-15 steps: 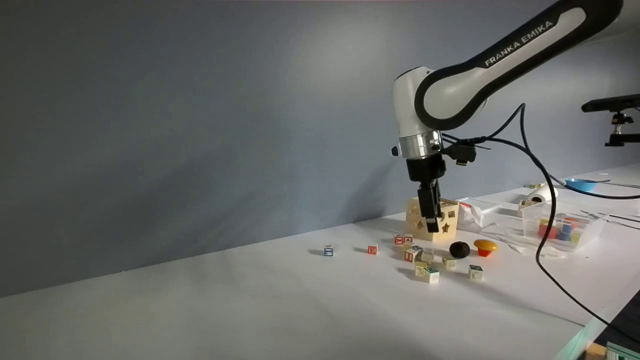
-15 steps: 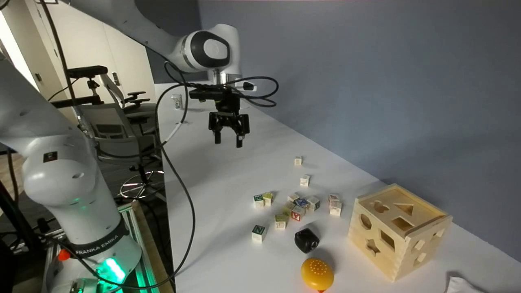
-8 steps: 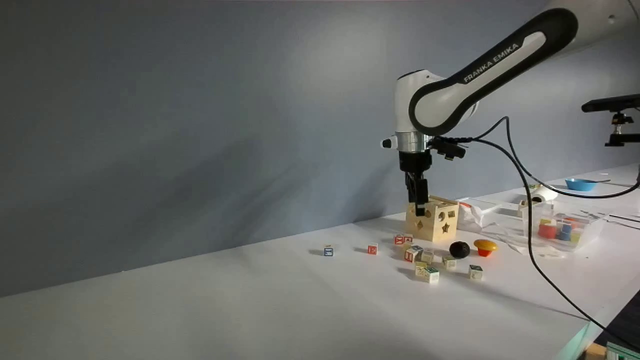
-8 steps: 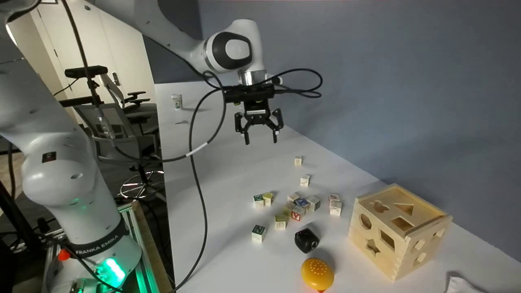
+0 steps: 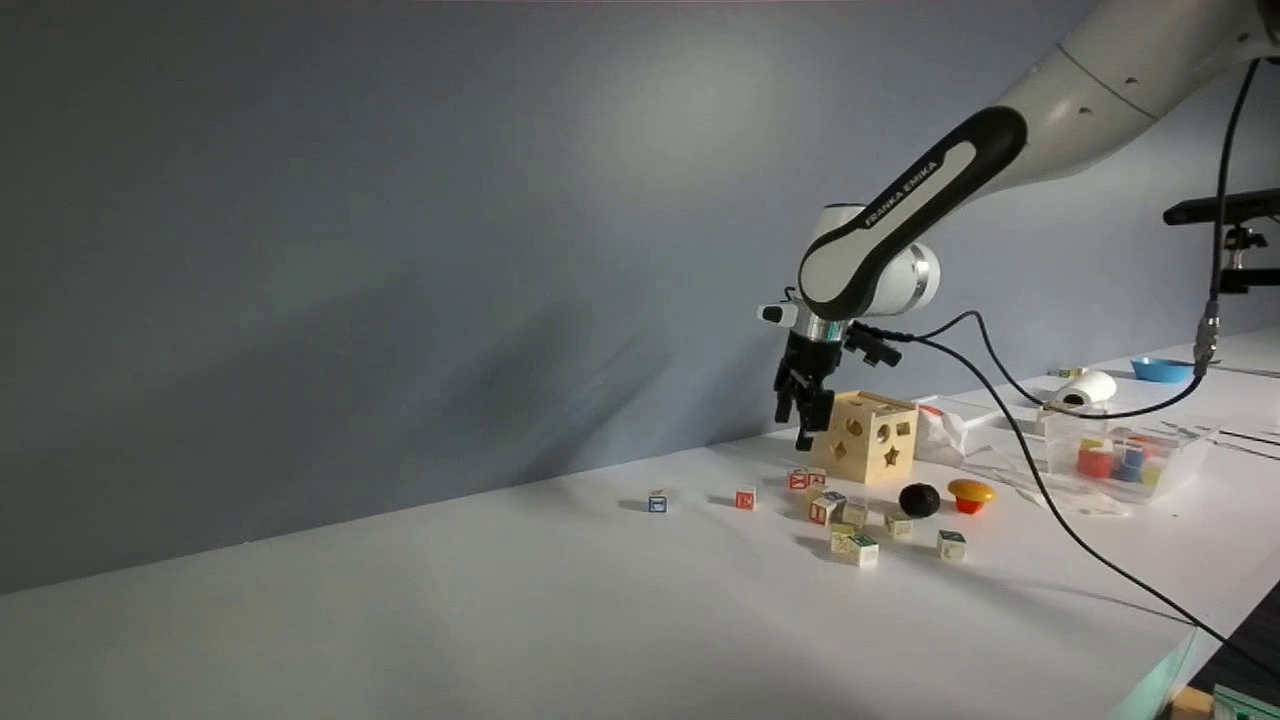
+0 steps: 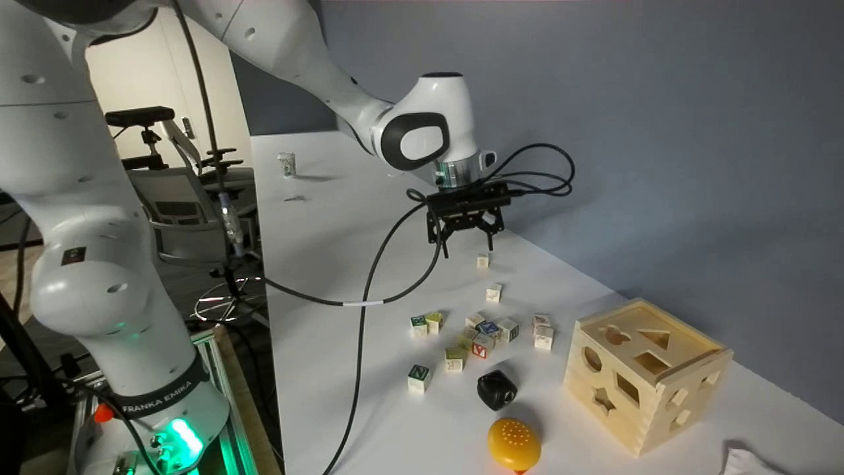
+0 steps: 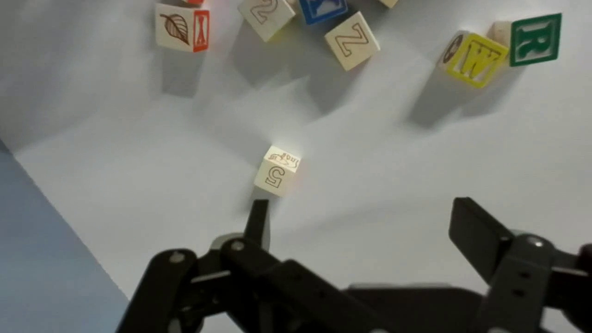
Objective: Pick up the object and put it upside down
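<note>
The object, a small piece with an orange-yellow domed top and a red lower part, stands on the table beside a black ball-like thing. Mostly its dotted top shows in an exterior view, with a bit of red at the lower edge. It is out of the wrist view. My gripper is open and empty, in the air above the table, well away from the object. It also shows in an exterior view. In the wrist view its fingers are wide apart, with bare table between them.
A letter block lies just ahead of one fingertip in the wrist view. Several more letter blocks lie between gripper and object. A black piece and a tan wooden shape box stand near the object. A wall runs along the table.
The arm has reached farther along the table toward the letter blocks. The hand has come lower in the last half second and is turned a good way. The things on the table have not moved.
</note>
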### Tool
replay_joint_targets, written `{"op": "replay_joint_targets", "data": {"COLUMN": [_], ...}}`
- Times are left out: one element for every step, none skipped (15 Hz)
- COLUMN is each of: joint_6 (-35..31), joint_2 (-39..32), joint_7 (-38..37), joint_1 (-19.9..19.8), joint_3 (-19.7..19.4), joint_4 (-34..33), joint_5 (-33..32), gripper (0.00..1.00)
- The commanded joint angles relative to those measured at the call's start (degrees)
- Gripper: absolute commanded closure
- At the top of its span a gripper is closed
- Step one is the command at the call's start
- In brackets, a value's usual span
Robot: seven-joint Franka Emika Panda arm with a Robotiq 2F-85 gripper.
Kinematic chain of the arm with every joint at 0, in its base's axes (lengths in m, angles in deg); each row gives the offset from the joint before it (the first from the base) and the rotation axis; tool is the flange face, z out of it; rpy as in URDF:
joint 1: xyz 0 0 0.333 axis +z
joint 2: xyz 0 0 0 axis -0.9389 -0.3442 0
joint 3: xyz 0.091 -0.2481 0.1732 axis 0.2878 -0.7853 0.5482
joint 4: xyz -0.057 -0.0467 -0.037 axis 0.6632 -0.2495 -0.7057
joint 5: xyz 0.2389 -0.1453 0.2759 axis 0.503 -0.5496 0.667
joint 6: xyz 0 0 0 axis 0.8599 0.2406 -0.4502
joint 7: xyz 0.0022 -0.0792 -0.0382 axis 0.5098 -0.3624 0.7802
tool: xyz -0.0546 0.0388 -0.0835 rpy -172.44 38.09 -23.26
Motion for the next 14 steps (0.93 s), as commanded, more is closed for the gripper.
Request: {"op": "replay_joint_targets", "data": {"joint_6": [0.1,0.2,0.2,0.4,0.5,2.9,3.5,3.9,6.1,6.7,8.6,8.9,10.8,12.5], "joint_2": [-0.8,-1.3,-1.4,-1.4,-1.4,-2.5,-3.4,-4.6,-5.7,-6.8,-8.1,-9.4,-10.6,-11.8], "joint_7": [0.7,0.9,0.9,0.9,0.9,3.1,1.7,0.9,0.7,-1.0,-1.8,-3.4,-3.8,-4.2], "joint_1": [-1.7,-1.7,-1.7,-1.7,-1.7,-2.1,-2.4,-2.8,-3.3,-3.6,-4.3,-4.7,-5.4,-6.1], "joint_3": [1.9,2.1,2.2,2.2,2.2,2.4,2.4,2.4,2.5,2.5,2.5,2.6,2.8,3.2], "joint_4": [-0.4,-0.8,-1.0,-1.2,-1.4,-2.9,-3.7,-4.5,-5.8,-6.8,-8.4,-9.5,-11.2,-12.7], "joint_5": [0.9,1.4,1.5,1.5,1.5,4.5,4.0,3.9,5.2,5.1,6.5,6.8,8.3,10.3], "gripper": [0.0,0.0,0.0,0.0,0.0,0.0,0.0,0.0,0.0,0.0,0.0,0.0,0.0,0.0]}}
